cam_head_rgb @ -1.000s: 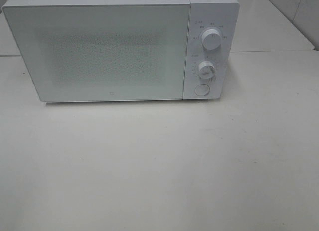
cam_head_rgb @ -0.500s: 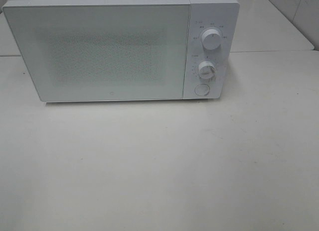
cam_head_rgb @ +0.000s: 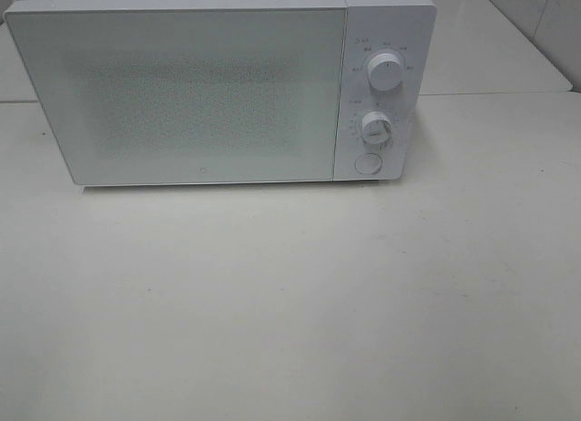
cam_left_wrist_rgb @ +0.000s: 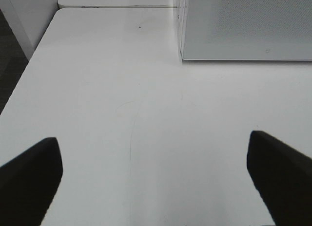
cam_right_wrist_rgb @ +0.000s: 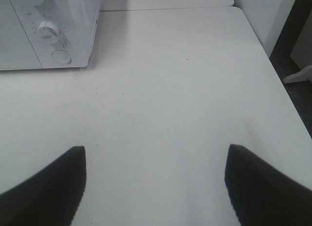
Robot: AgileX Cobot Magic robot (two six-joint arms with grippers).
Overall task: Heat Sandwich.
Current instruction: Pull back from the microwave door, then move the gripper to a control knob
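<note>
Microwave [cam_head_rgb: 182, 94] on table [cam_head_rgb: 290, 303] rear; knobs [cam_head_rgb: 385, 73] on its right.

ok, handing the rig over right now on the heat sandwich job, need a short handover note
Left end effector: open, empty, above the table.
Right end effector: open, empty, above the table, on the microwave's control side.
Microwave: door shut. Sandwich not visible in any view; can't tell if it's inside.
Done: nothing confirmable.
Left: probably locate the sandwich, get it inside, then set the upper dial and lower dial.
</note>
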